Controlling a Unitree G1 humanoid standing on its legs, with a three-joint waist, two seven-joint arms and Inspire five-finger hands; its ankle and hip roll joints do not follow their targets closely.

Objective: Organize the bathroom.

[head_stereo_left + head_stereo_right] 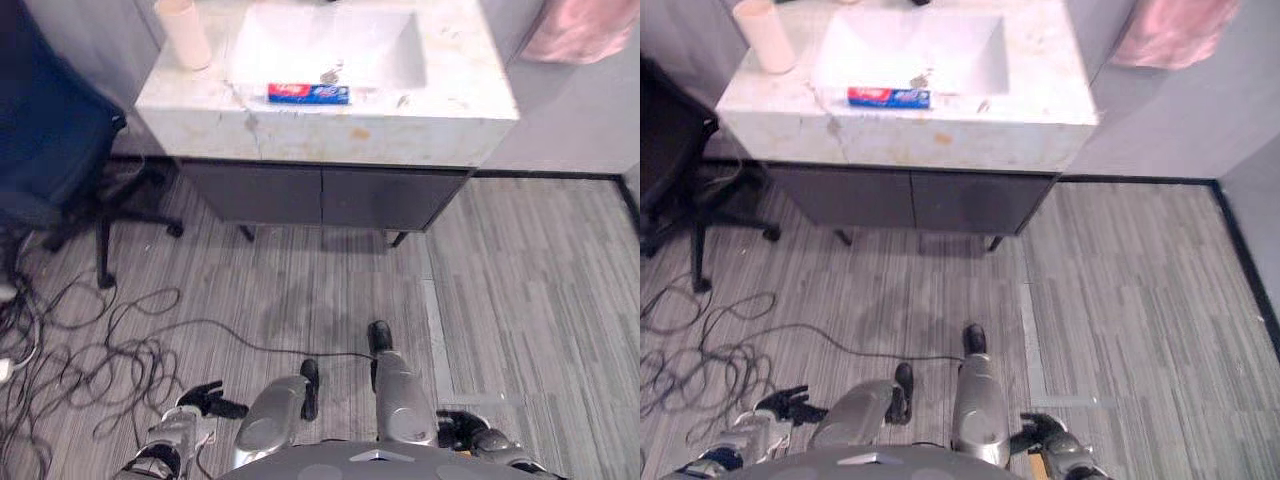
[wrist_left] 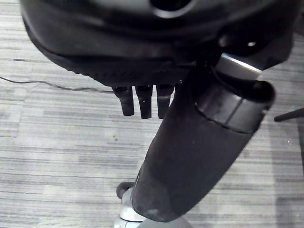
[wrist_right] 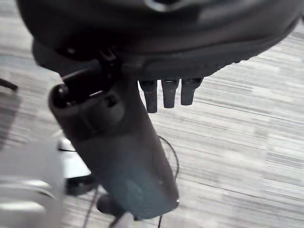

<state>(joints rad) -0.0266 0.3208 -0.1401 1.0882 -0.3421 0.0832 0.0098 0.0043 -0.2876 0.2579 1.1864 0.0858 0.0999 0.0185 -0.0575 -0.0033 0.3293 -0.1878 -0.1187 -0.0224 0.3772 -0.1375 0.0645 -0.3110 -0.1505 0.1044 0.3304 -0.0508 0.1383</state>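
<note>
A red and blue toothpaste box [image 1: 308, 94] lies on the front rim of a white marble sink counter [image 1: 330, 125] at the far side of the room. A beige cup [image 1: 185, 32] stands at the counter's left edge. My left hand [image 1: 205, 402] hangs low at my side over the floor, with its fingers [image 2: 142, 99] straight and holding nothing. My right hand [image 1: 1045, 435] hangs low on the other side, and its fingers [image 3: 168, 92] are likewise straight and bare. Both hands are far from the counter.
A dark cabinet [image 1: 325, 195] sits under the counter. A blue office chair [image 1: 50, 150] stands at the left, with tangled cables [image 1: 90, 350] on the grey plank floor. A pink towel [image 1: 585, 30] hangs at the upper right.
</note>
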